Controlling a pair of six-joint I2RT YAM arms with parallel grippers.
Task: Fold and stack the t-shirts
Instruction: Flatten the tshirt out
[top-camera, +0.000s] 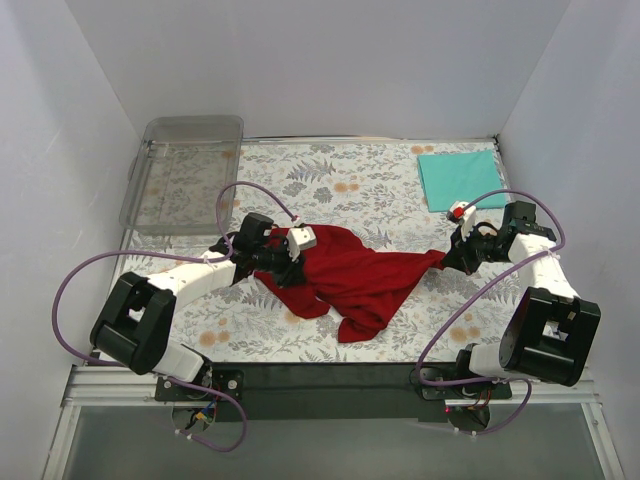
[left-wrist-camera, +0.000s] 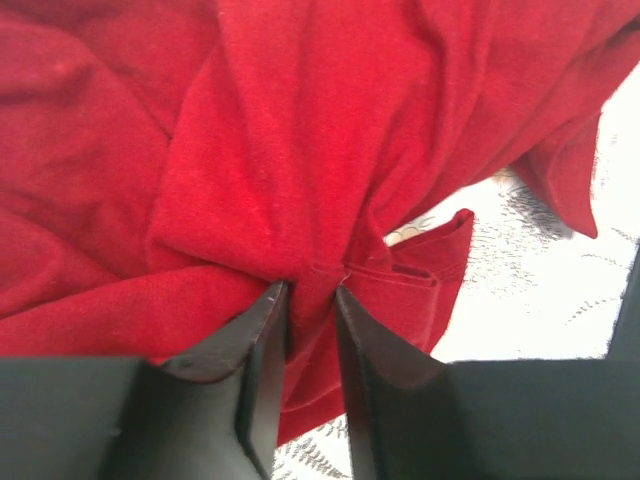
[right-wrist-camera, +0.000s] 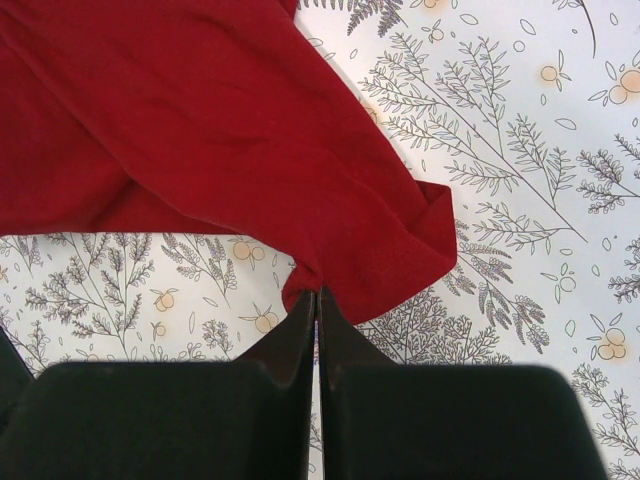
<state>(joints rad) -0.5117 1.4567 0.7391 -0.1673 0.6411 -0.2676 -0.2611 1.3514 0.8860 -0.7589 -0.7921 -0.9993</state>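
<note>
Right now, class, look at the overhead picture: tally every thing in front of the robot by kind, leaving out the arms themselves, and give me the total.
T-shirts: 2 (dark red t-shirt, teal t-shirt)
Clear plastic tray: 1
Floral mat: 1
Total: 4

Your right gripper (right-wrist-camera: 317, 300) pinches the dark red t-shirt (right-wrist-camera: 200, 130).
The pinched corner is held above the floral mat (right-wrist-camera: 520, 150).
</note>
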